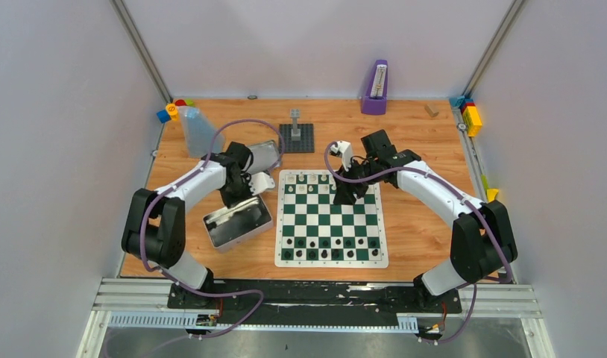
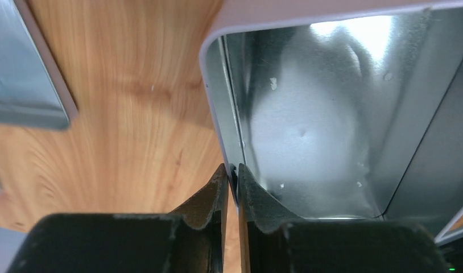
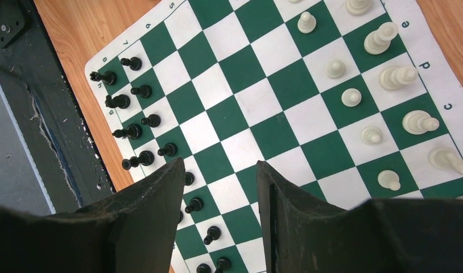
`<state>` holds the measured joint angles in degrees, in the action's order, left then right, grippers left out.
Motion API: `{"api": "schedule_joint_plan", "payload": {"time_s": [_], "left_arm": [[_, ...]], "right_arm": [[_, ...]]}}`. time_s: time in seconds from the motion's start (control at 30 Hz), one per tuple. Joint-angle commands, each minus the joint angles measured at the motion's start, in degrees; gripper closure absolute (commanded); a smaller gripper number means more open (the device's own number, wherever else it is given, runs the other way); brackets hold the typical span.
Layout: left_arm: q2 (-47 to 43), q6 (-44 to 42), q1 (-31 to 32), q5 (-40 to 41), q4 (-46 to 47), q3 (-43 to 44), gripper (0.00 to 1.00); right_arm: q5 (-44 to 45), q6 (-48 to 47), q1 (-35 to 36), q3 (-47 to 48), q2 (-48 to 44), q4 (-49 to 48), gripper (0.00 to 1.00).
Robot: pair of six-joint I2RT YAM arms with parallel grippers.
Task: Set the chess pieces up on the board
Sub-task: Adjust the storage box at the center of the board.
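Note:
The green and white board point(image 1: 330, 216) lies mid-table. Black chess pieces point(image 1: 329, 249) nearly fill its two near rows and cream-white chess pieces point(image 1: 315, 183) stand along its far rows. My right gripper point(image 1: 346, 195) hovers over the board's far right part, open and empty. The right wrist view shows its jaws point(image 3: 220, 165) apart above the board point(image 3: 257, 102), with black pieces point(image 3: 132, 91) at left and white pieces point(image 3: 383, 79) at right. My left gripper point(image 1: 243, 200) is shut on the thin wall of the silver tin point(image 1: 237, 221), left of the board. The left wrist view point(image 2: 236, 170) shows the tin point(image 2: 309, 114) holding no pieces.
The tin's lid point(image 1: 263, 154) lies behind the left gripper and shows in the left wrist view point(image 2: 24, 74). A grey brick tower on a dark baseplate point(image 1: 296, 134) stands behind the board. A clear plastic container point(image 1: 198, 130), a purple holder point(image 1: 374, 88) and coloured blocks point(image 1: 470, 115) sit at the back.

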<state>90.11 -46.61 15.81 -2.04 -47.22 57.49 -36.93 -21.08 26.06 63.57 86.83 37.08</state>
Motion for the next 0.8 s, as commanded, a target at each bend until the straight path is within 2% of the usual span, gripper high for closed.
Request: {"api": "schedule_joint_plan", "payload": {"time_s": [0.0,0.17,0.3,0.33,0.5,0.63,0.77], "left_arm": [[-1.0,-11.4,5.1,1.8,1.1,1.7,0.83],[1.0,-17.9,7.5,5.3,2.2,4.4,0.81],[2.6,-15.7,7.6,4.8,1.9,7.5,0.63],[2.6,-14.8,7.4,4.5,2.0,7.9,0.55],[-2.8,-6.2,4.0,0.2,2.0,9.7,0.37],[-9.2,-3.1,0.8,-4.6,-2.2,8.6,0.33],[-15.1,-2.8,0.5,-4.9,-4.5,2.3,0.37]], "right_arm": [[-0.1,-0.9,-0.5,-0.2,-1.9,-2.0,0.50],[0.5,-1.1,-0.6,-0.5,-1.9,-2.1,0.50],[0.6,-1.2,-0.8,-0.6,-1.9,-2.1,0.50],[0.7,-1.2,-0.8,-0.6,-2.0,-2.2,0.50],[0.5,-1.1,-0.9,-0.9,-2.5,-2.1,0.50],[0.5,-1.2,-0.9,-1.0,-2.8,-2.2,0.50],[0.5,-1.1,-0.9,-1.0,-2.7,-2.4,0.51]]}}
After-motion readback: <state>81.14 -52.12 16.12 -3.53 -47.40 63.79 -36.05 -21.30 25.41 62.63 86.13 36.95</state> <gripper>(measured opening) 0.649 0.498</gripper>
